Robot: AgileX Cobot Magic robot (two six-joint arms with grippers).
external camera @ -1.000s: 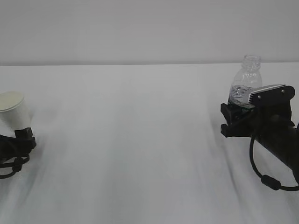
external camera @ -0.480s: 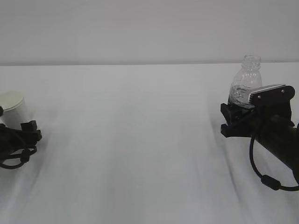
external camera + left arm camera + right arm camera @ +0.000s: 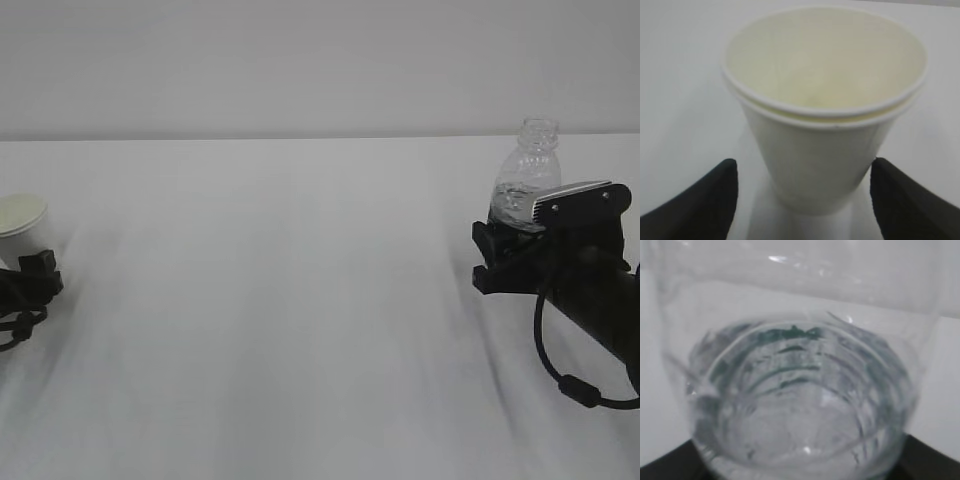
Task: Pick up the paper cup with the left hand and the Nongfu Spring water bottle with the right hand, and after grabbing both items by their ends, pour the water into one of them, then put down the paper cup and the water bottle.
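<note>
The white paper cup (image 3: 20, 222) stands upright at the far left, its cream inside (image 3: 825, 60) facing up. My left gripper (image 3: 35, 270) is open low around its body; in the left wrist view the cup wall (image 3: 815, 165) sits between the two black fingers (image 3: 710, 205), the gripper (image 3: 805, 162) not yet shut on it. At the right, the clear Nongfu Spring water bottle (image 3: 527, 165) stands upright with no cap and a little water (image 3: 515, 198) in it. My right gripper (image 3: 503, 240) is shut round its lower body. The bottle (image 3: 800, 390) fills the right wrist view, with green streaks showing through it.
A plain white tabletop (image 3: 300, 300) stretches between the two arms, with a pale wall behind it. The right arm's black cable (image 3: 560, 375) loops down near the right edge.
The cup stands much as before, and my left gripper has moved slightly up and to the left. The right arm and bottle have not moved.
</note>
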